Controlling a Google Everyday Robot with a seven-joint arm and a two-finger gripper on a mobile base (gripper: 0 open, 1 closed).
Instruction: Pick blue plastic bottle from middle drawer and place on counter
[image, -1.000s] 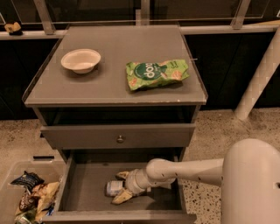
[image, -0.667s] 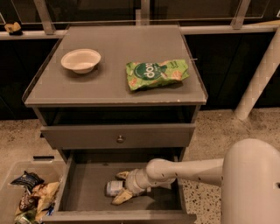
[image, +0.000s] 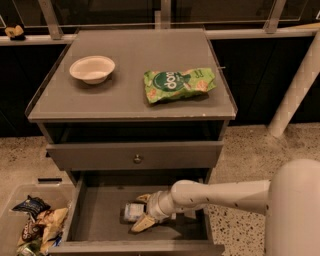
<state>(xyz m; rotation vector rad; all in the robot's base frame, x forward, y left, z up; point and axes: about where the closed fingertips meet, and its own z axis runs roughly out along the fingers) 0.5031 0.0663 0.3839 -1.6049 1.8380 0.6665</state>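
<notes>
Camera view shows the arm (image: 225, 192) reaching low into the middle drawer (image: 100, 222), its gripper (image: 142, 211) with fingers (image: 143, 223) spread wide around the blue plastic bottle (image: 132, 211).

A shallow round white bowl (image: 92, 68) sits near the worktop (image: 131, 47)'s left edge, a crinkled green snack bag (image: 179, 84) near its right edge, and a clear bin of snack packets (image: 20, 235) below its front-left corner.

Blue plastic bottle (image: 131, 211) lies on its side mid-floor of open middle drawer (image: 97, 220); gripper (image: 139, 213) at bottle; grey counter (image: 125, 85) above drawer.
</notes>
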